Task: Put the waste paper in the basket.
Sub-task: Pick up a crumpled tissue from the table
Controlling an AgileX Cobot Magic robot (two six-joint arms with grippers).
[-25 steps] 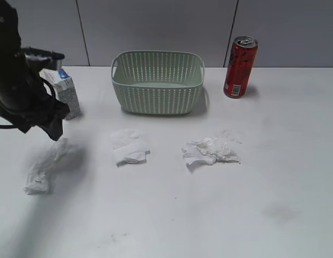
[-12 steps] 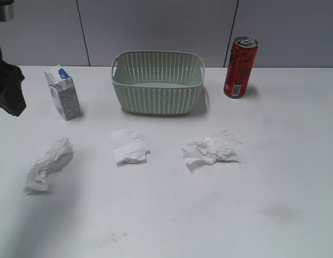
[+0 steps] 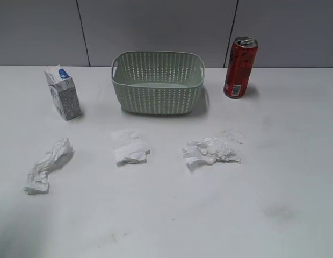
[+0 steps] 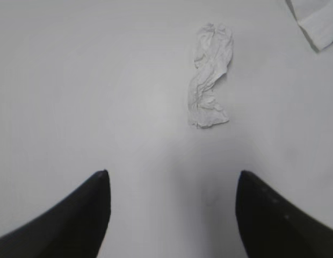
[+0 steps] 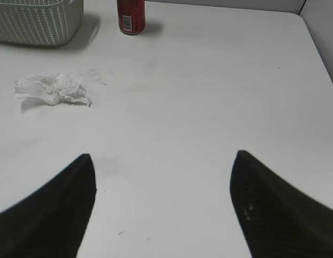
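Above the left gripper (image 4: 172, 180), fingers spread and empty, the elongated waste paper (image 4: 209, 75) lies lengthwise, slightly right.

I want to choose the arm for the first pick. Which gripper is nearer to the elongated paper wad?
Left. The left gripper hangs open over the table with the elongated paper wad just ahead. The right gripper is open too; the only wad its view shows is the ragged one.

Pale green slotted basket (image 3: 157, 81), white paper wads (image 3: 130, 147), red can (image 3: 240, 66), white-and-blue carton (image 3: 63, 92)
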